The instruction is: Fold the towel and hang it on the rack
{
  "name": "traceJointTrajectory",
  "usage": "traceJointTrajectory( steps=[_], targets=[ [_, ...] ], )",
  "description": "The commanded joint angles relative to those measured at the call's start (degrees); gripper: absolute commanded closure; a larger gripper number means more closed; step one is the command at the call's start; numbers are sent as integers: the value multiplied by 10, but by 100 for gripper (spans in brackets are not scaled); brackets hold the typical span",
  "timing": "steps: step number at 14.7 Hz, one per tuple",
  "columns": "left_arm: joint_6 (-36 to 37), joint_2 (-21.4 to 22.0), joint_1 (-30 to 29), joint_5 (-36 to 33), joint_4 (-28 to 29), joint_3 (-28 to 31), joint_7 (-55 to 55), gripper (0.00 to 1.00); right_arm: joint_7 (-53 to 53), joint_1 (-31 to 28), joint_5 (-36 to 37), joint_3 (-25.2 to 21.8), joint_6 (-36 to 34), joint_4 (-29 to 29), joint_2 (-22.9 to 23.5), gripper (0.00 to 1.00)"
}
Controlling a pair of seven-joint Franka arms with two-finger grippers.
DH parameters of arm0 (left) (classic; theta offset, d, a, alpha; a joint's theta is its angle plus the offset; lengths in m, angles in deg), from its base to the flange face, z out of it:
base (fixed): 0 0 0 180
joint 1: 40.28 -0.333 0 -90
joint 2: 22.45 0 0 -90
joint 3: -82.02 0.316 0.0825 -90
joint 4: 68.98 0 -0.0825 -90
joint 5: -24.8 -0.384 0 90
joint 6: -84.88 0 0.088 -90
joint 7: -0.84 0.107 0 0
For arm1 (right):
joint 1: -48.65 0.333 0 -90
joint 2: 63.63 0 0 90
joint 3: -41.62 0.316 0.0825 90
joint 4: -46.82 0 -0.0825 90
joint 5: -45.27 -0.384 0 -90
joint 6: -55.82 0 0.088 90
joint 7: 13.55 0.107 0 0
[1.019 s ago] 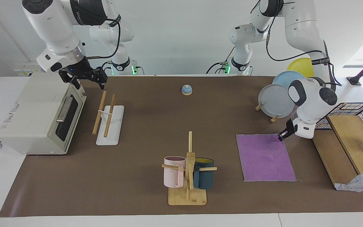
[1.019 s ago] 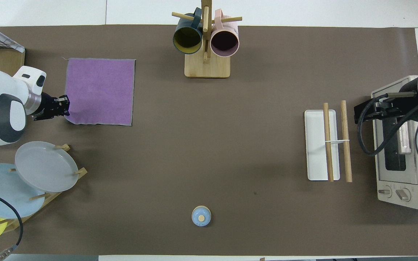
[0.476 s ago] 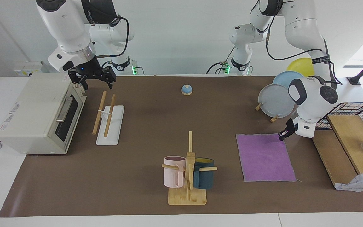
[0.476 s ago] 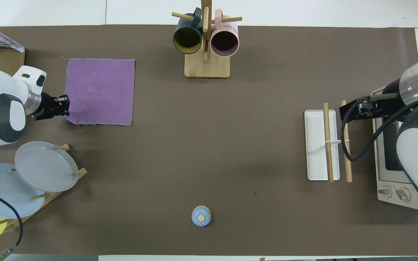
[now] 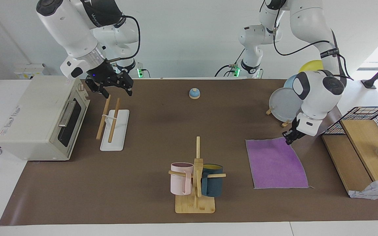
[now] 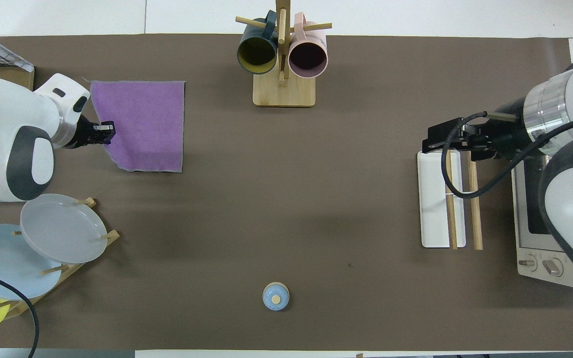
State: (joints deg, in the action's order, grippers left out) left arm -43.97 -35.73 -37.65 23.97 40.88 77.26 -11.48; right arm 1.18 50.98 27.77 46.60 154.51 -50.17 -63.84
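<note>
Purple cloth pinched at one corner, wooden rack under the other arm

Purple on its upper face, the square soft towel lies on the brown table mat at the left arm's end of the table, close to the mat's edge farthest from the robots. Its corner nearest the robots and nearest that end is drawn up off the mat, so that side of the cloth slants inward. The left gripper has its fingertips clenched on that lifted corner.

The two-rod light wooden rack on its flat white rectangular base stands at the right arm's end of the mat, just beside the cream toaster oven, whose door faces it. The right gripper hangs in the air over the rods' ends farthest from the robots, its fingers spread wide and holding nothing.

Midway along the mat's edge farthest from the robots stands a wooden mug tree bearing a pink mug and a dark teal mug. A small blue bell sits near the edge closest to the robots. A grey plate leans in a wooden stand near the left arm, and a wire basket sits on a wooden board at that end.
</note>
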Motion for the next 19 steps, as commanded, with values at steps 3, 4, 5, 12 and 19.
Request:
traceJointTrajectory(
  steps=[3, 4, 5, 12, 19],
  targets=[
    [-31, 13, 103, -34, 24, 8, -21, 100, 105, 23, -69, 4, 59, -65, -38, 0],
    [-45, 11, 124, -36, 34, 8, -42, 100, 108, 29, -78, 3, 61, -69, -41, 0],
    [-66, 9, 141, -36, 49, 9, -65, 100, 108, 29, -78, 3, 61, -70, -41, 0],
    [-89, 11, 135, -56, 82, 8, -76, 0, 108, 29, -78, 3, 60, -70, -42, 0],
    [-77, -5, 15, 171, 47, 5, 91, 0, 108, 29, -77, 3, 59, -70, -42, 0]
  ],
)
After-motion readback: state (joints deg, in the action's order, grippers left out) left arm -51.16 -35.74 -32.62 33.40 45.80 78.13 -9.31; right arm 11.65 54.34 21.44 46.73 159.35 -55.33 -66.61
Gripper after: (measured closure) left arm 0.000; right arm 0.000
